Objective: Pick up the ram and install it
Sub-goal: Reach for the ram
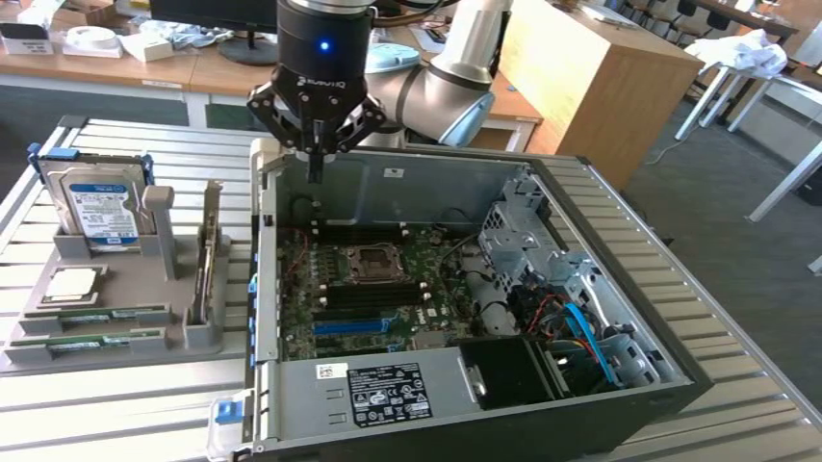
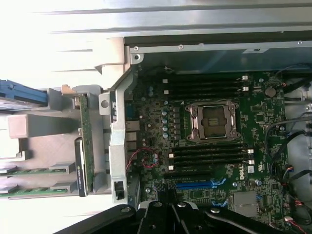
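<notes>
The pick-up is judged not yet begun. The pincer (image 1: 316,173) is seen closed on nothing, its black fingers (image 1: 316,162) pressed together into one point, and it is hung over the rear edge of the open case (image 1: 424,183), above the motherboard (image 1: 372,289). The ram (image 1: 100,314) is found well apart from it, stood on its long edge in a grey moulded holder (image 1: 129,361) on the slatted metal bench (image 1: 129,414), at the exterior view's left. A second stick (image 1: 90,339) is stood just beside it. Both are thin, narrow green boards with pale labels. In the wrist view the ram (image 2: 29,169) is seen as a green strip in the holder, and the long black slots (image 2: 209,156) beside the silver socket (image 2: 213,121) are seen unfilled. By judgement, a grasp would call for the fingers to be parted and set across the stick's thickness, as little height is offered above the holder. The rigid board should be squeezed only lightly.
</notes>
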